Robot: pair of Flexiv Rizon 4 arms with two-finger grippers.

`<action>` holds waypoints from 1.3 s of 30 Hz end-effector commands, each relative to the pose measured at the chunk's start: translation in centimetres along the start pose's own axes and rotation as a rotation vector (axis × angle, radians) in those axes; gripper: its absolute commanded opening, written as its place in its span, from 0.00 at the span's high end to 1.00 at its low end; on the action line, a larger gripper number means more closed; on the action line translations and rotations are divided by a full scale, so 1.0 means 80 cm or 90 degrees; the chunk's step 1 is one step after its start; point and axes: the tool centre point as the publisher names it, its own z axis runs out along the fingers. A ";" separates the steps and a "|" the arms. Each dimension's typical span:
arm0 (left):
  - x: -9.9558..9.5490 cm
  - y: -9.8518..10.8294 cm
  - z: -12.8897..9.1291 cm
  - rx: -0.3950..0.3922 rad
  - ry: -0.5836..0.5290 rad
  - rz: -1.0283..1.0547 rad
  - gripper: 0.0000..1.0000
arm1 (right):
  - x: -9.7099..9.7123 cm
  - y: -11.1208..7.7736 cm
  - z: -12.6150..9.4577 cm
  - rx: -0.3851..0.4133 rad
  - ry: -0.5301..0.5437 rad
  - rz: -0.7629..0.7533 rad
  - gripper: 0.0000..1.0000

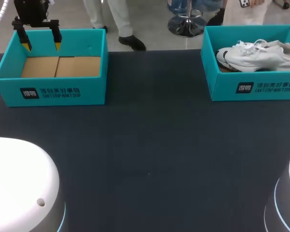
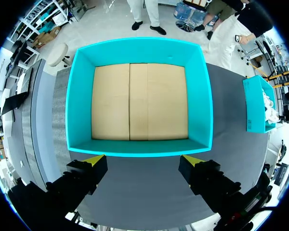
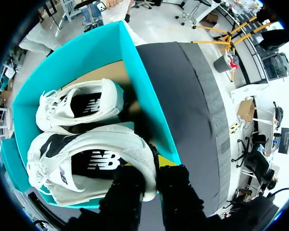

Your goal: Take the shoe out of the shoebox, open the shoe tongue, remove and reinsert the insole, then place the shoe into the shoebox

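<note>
Left end effector hangs wide open, holding nothing, above the left box. Right end effector sits at a white shoe's heel inside the shoebox, gripping it. Both box fronts carry black lettering.

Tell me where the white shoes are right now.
In the head view the white shoes lie inside the teal shoebox at the far right corner of the table, opposite a matching empty box on the left.
</note>
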 end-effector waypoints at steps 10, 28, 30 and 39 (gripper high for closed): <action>0.000 0.000 0.000 0.000 0.000 0.000 0.00 | 0.009 -0.022 -0.089 -0.023 -0.012 -0.003 1.00; 0.000 0.000 0.000 0.000 0.000 0.000 0.00 | 0.045 -0.086 -0.130 -0.051 -0.025 -0.007 1.00; 0.000 0.000 0.000 0.000 0.000 0.000 0.00 | 0.051 -0.096 -0.133 -0.051 -0.023 -0.010 1.00; 0.000 0.000 0.000 0.000 0.000 0.000 0.00 | 0.076 -0.146 -0.144 -0.045 -0.029 -0.026 1.00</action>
